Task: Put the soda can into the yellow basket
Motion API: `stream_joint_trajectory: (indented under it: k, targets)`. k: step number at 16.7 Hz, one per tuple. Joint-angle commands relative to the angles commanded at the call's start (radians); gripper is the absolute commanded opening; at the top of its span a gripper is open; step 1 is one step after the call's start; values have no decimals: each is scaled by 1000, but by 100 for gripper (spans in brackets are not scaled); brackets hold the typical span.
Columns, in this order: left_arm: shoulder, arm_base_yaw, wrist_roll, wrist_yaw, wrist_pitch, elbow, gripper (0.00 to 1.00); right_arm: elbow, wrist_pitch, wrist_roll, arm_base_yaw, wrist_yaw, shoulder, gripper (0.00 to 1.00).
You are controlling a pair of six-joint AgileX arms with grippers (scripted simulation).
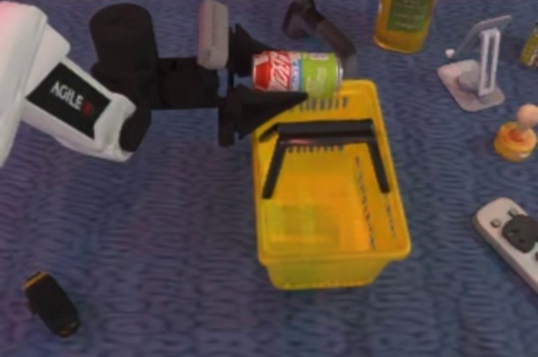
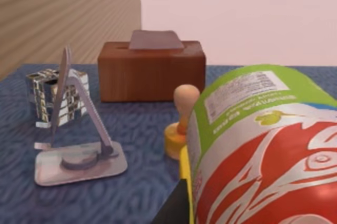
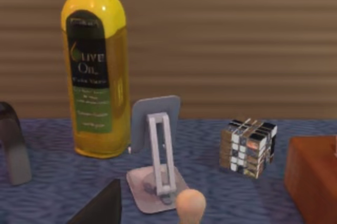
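The small cylindrical soda can (image 1: 297, 71), red at one half with white lettering and lime-green at the other, is held lying on its side between the black fingers of the left gripper (image 1: 267, 80), whose jaws are clamped on it. It is carried in the air at the far rim of the rectangular bright yellow plastic basket (image 1: 395, 231), whose black folding handles (image 1: 324, 149) lie across the opening. The pick-up is judged complete and the transfer nearly so; what appears left is for the can to be brought fully over the opening and let go, since nothing is seen inside the basket yet. In the left wrist view the can (image 2: 263, 150) fills the foreground, with a white panel of print too small to be read. "AGILE" is printed on a black patch on the white left arm (image 1: 67, 97). On the tall yellow oil bottle (image 3: 97, 71) the label reads "OLIVE OIL". The right gripper is not shown in the top view, and the state of its jaws cannot be told.
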Motion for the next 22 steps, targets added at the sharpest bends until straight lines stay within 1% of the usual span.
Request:
stream_joint_trajectory:
  k: [3, 16, 17, 22]
  targets:
    - [1, 0, 0, 0, 1, 0, 0, 0, 0, 0, 0, 0, 0, 100]
    - [1, 0, 0, 0, 1, 0, 98, 0, 0, 0, 0, 0, 0, 100]
    - [1, 0, 0, 0, 1, 0, 100, 0, 0, 0, 0, 0, 0, 100]
    - [1, 0, 0, 0, 1, 0, 100, 0, 0, 0, 0, 0, 0, 100]
